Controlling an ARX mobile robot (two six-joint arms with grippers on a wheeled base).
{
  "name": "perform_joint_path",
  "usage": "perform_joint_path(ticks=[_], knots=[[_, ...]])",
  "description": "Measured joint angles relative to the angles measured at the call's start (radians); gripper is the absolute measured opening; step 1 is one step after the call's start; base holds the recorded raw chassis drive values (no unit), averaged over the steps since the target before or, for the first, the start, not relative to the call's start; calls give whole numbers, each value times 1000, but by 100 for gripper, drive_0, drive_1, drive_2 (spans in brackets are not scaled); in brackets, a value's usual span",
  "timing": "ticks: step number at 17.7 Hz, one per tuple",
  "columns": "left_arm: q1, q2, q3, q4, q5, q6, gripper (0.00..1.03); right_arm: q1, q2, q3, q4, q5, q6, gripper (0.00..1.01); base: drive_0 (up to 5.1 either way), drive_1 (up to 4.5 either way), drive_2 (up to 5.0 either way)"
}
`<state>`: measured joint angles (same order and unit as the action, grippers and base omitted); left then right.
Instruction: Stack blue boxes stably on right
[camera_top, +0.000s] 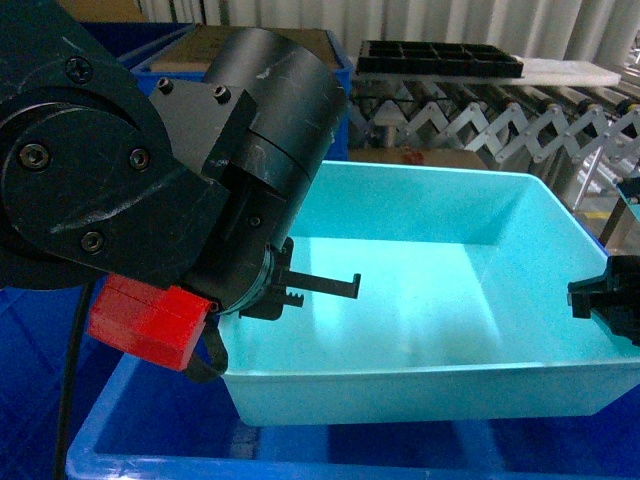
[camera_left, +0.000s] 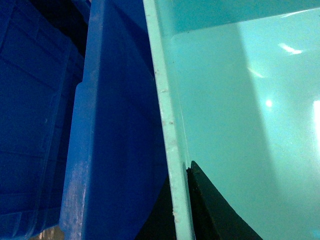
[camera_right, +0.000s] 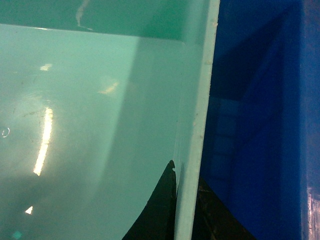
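One of the blue boxes, a glossy turquoise tub (camera_top: 420, 300), hangs tilted just above a larger royal-blue crate (camera_top: 300, 440). My left gripper (camera_top: 290, 290) is shut on the tub's left wall. In the left wrist view that gripper (camera_left: 182, 172) pinches the thin rim (camera_left: 170, 125), with one dark finger (camera_left: 215, 215) inside and the other outside. My right gripper (camera_top: 600, 300) is shut on the opposite wall. In the right wrist view it (camera_right: 182, 175) clamps the rim (camera_right: 202, 100), one finger (camera_right: 157, 210) inside the tub. The tub is empty.
The royal-blue crate (camera_left: 120, 125) (camera_right: 260, 150) lies under and around the tub. Another dark blue ribbed crate (camera_left: 30, 100) stands to the left. Behind are an extendable roller conveyor (camera_top: 520, 125), a black compartment tray (camera_top: 440, 58) and cardboard boxes (camera_top: 270, 40).
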<state>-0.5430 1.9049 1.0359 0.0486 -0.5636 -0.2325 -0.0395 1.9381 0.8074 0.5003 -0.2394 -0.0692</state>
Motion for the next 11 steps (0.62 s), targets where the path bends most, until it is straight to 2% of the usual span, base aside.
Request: perform_joint_path(ticks=[3,5,11], knots=[[-3,2,0,17,-1,-3,2,0,-2,-2,18,2,-2,7,0,0,0],[-3,2,3,28,-4,-5,2,2,-3,-5,61,14,-19,7,0,0,0],[-3,2,3,26,-5,-5,2,6,-3,-6,59,19,-19,7,0,0,0]])
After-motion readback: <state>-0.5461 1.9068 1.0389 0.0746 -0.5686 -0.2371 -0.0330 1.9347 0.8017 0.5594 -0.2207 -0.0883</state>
